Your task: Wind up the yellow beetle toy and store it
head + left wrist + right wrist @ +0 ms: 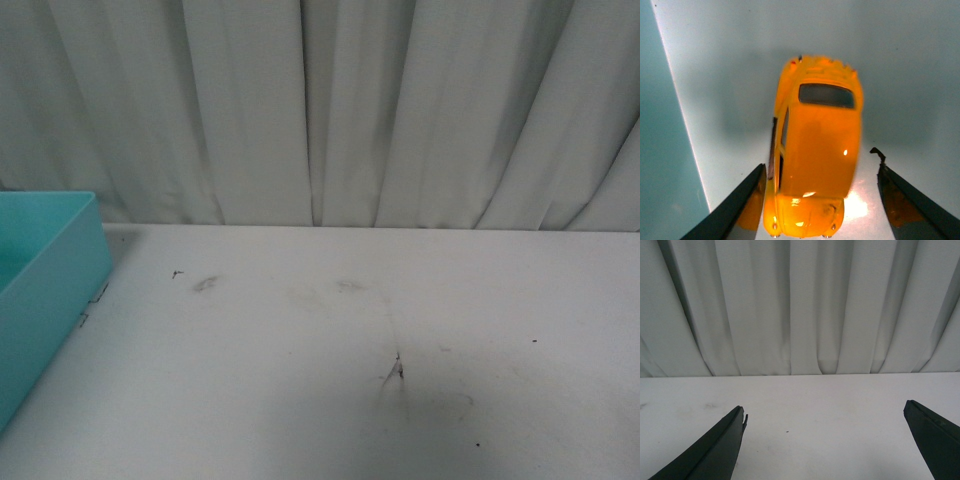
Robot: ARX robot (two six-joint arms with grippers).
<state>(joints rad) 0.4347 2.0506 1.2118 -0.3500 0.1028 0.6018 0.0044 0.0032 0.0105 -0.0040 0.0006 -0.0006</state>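
White table (pixel 400 300), pale pleated curtain (pixel 320 110) behind it. Teal bin (pixel 50 270) sits at the table's left edge in the front view. A few dark scuffs (pixel 397 372) mid-table. No arms and no toy in the front view.

Left wrist cam looks straight down on the beetle (pixel 815 150): roof up, wheels down on a pale surface, teal panel (pixel 660 150) alongside. Can't tell if that surface is the bin floor or the table next to the bin.

Left gripper (pixel 819 160) is spread and straddles the car. One finger (pixel 735 215) is right against the car's flank, contact unclear. The other finger (pixel 910 200) stands clear with a visible gap. Not clamped.

Right gripper (pixel 825 407) is released, fingers wide apart, nothing between them. It sits low over bare table, facing the curtain.
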